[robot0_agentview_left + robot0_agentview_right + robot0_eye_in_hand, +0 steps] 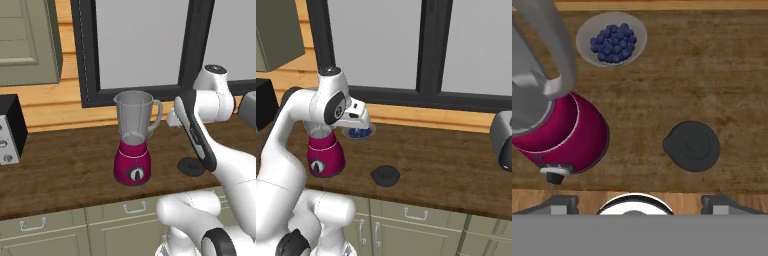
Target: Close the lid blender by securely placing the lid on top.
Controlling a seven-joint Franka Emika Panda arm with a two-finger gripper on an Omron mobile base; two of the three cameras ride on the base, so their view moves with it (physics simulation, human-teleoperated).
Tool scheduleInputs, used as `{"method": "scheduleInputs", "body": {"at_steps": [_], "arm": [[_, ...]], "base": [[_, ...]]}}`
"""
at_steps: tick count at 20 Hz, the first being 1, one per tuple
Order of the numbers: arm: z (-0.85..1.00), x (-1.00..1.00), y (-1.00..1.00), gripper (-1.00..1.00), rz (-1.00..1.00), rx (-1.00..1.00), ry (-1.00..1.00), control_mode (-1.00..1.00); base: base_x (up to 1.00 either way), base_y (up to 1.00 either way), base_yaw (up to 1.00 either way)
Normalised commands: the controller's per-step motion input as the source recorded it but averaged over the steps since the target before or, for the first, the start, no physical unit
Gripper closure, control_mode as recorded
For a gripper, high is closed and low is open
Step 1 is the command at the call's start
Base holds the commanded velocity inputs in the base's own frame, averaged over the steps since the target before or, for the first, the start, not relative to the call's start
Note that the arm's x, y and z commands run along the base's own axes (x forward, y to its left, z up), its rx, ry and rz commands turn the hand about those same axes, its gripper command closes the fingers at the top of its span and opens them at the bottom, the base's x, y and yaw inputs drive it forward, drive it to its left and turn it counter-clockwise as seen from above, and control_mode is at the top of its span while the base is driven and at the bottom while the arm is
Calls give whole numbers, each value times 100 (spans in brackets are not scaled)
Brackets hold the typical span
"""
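My claw (639,204) spread apart above the bench (677,75), lid (692,146) near the front edge, blender (554,125) beside it, blueberry bowl (611,39) behind.

dark wood-grain surface (662,75) with a matt look, blender (133,140) with a glossy magenta plastic base and clear greyish see-through jar, matt black lid (692,146), smooth pale bowl (611,39), light wooden plank wall (55,100)

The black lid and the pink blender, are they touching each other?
Apart. In the hand view, bare wooden counter shows between the lid and the blender.
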Motion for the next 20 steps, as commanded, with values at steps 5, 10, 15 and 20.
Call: {"method": "scheduleInputs", "body": {"at_steps": [5, 10, 15, 20], "arm": [[-63, -16, -55, -100, -8, 0, 9, -100], [-24, 0, -35, -100, -4, 4, 5, -100], [-39, 16, -29, -100, -5, 2, 12, -100], [-72, 37, -32, -100, -2, 0, 19, -100]], "base": [[0, 0, 0], [0, 0, 0], [0, 0, 0], [0, 0, 0]]}}
